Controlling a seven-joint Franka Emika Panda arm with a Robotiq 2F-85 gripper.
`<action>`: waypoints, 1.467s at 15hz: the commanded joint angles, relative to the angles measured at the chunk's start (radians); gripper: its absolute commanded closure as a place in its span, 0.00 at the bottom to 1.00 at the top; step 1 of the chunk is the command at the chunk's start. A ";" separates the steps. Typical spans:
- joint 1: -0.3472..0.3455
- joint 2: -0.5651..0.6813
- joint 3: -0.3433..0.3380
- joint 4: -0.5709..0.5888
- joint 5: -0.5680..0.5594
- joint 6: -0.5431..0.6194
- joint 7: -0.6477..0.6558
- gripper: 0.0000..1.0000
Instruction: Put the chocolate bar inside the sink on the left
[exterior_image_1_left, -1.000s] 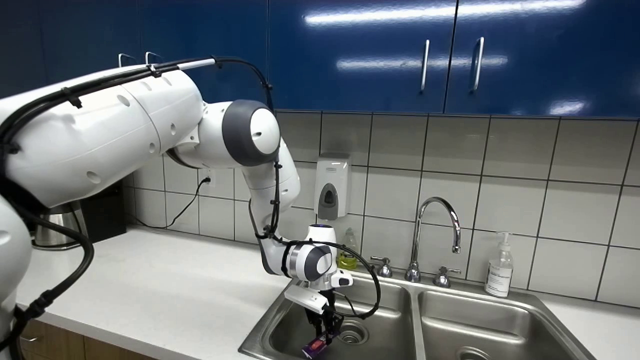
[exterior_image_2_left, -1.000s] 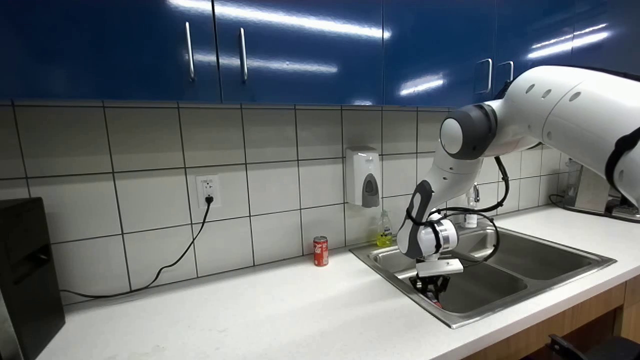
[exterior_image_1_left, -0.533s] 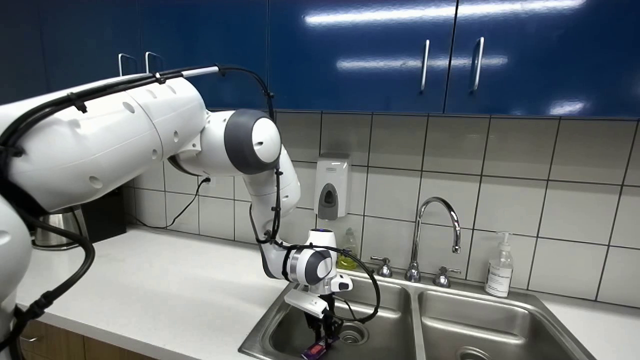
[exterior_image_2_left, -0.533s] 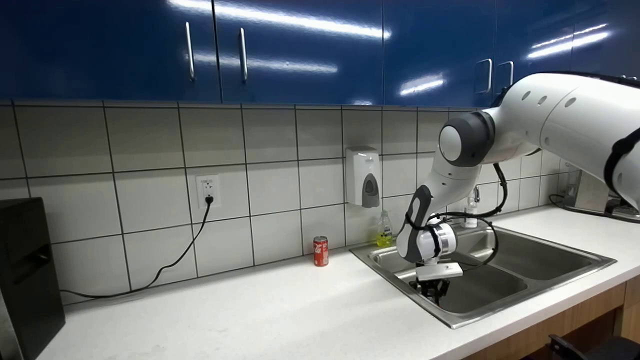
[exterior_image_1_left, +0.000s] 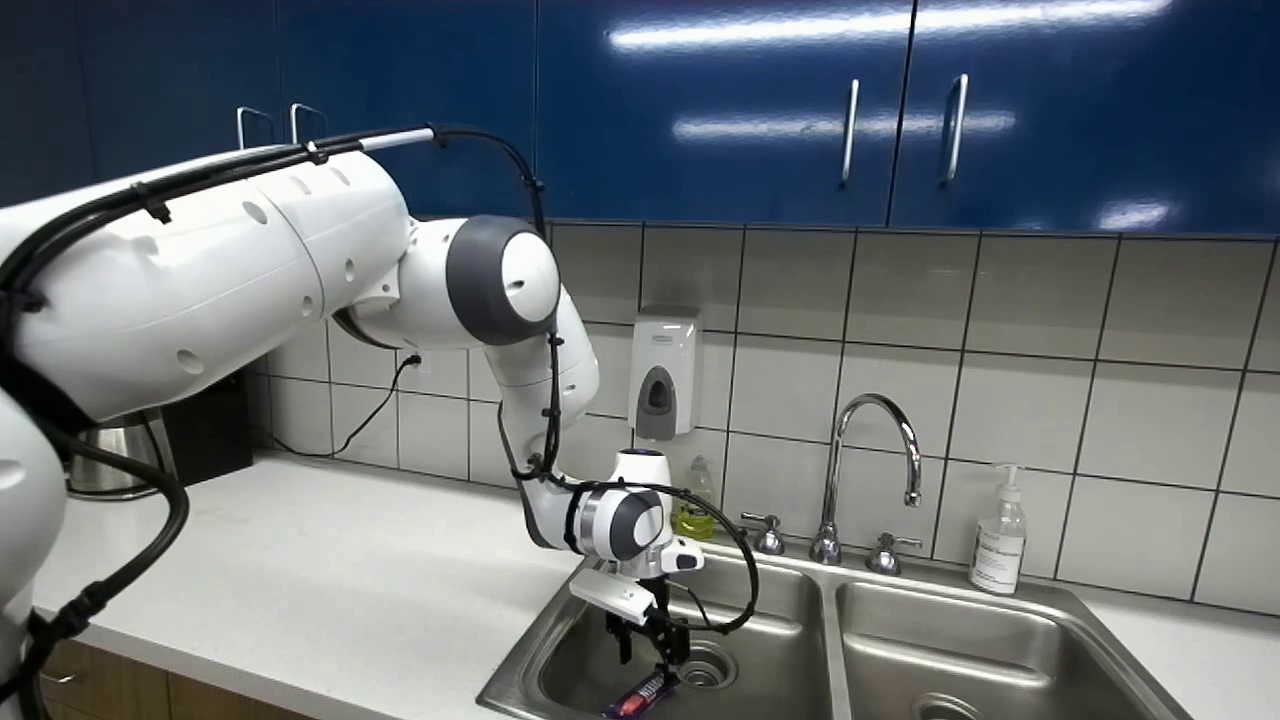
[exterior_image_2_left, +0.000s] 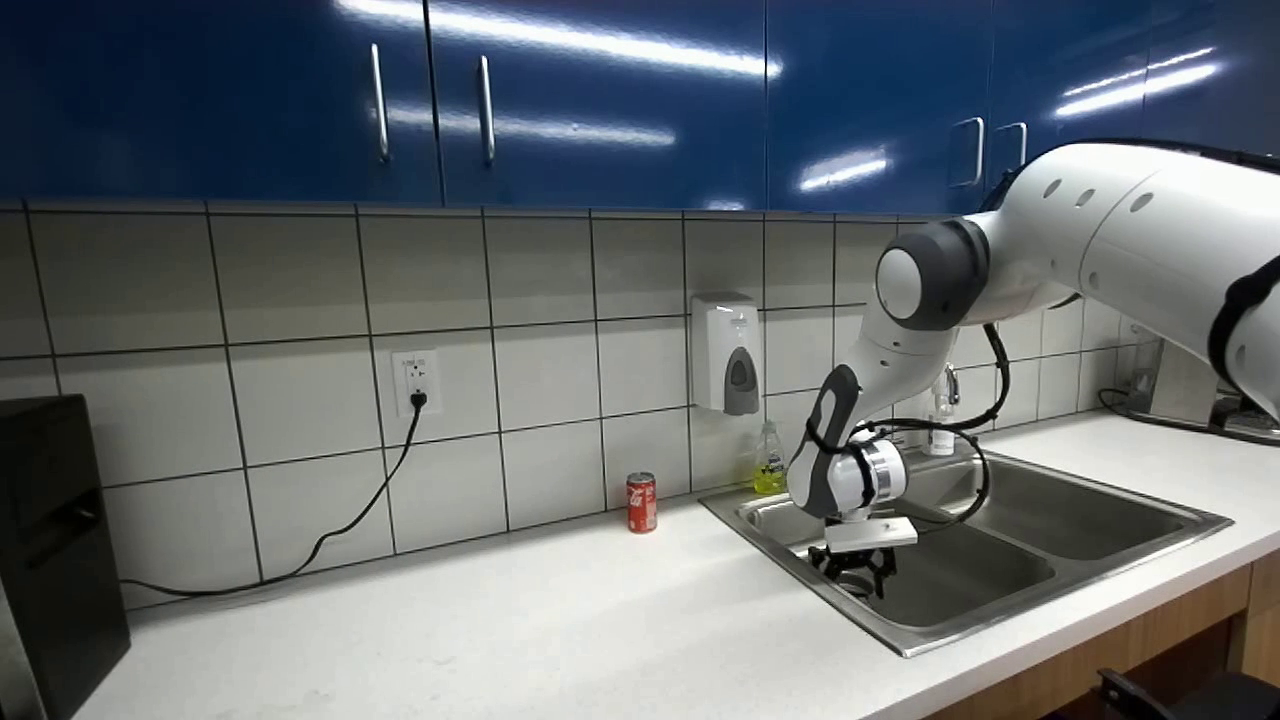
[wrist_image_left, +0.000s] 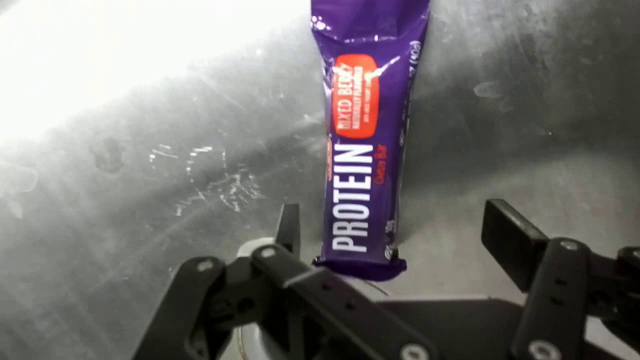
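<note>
Your claw (wrist_image_left: 394, 237) hangs spread over the left basin (exterior_image_1_left: 785, 685), its two fingers (wrist_image_left: 509, 245) standing well apart, with a gap showing on each side of the chocolate bar (wrist_image_left: 357, 165). The bar lies printed face up on the basin floor below your claw (purple wrapper, PROTEIN in white, MIXED BERRY on a red-orange patch). In the wrist view its near end sits between your fingers, closer to the one at the left of that picture. From there the long axis runs out ahead of the claw, crossing the line between the fingertips at nearly a right angle. The white word starts nearest your claw and reads away from it, so the patch is farther out; the far end is cut off by the top edge. In an exterior view you can see the bar slanting from under the claw toward the lower left, its claw end near the drain (exterior_image_1_left: 708, 668). To the claw's right there are the faucet (exterior_image_1_left: 832, 480) and the right basin (exterior_image_1_left: 1000, 645). Behind your claw, in both exterior views, there's a bottle of yellow-green liquid (exterior_image_2_left: 769, 472), with a wall dispenser (exterior_image_2_left: 726, 352) above it. In an exterior view a red can (exterior_image_2_left: 641, 502) stands upright on the surface (exterior_image_2_left: 450, 620), left of your claw and well apart from it (the bar is hidden from that angle).
</note>
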 joint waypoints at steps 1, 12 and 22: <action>0.036 -0.106 -0.017 -0.082 0.007 0.001 0.028 0.00; 0.163 -0.438 -0.095 -0.429 -0.026 0.067 0.101 0.00; 0.285 -0.696 -0.027 -0.708 -0.137 0.088 0.062 0.00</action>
